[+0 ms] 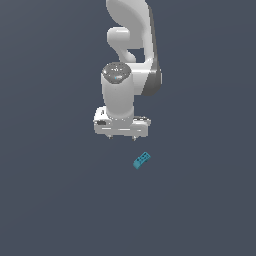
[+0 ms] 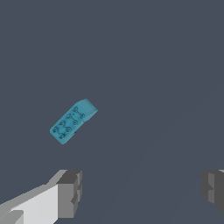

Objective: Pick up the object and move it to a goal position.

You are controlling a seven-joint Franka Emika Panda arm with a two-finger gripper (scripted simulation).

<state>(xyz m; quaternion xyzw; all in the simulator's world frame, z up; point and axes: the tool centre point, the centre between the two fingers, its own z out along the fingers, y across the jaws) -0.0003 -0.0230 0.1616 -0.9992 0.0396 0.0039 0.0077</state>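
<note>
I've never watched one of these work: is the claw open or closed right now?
Open. In the wrist view the gripper has its two fingers far apart with nothing between them, and the teal block lies untouched beyond them.

Object [image 1: 142, 160] [image 2: 72, 120]: tiny teal-blue oblong block, small dark dots across the top face, one end plain and sloped. Lying flat on the dark surface [image 1: 60, 200], angled diagonally, untouched.
</note>
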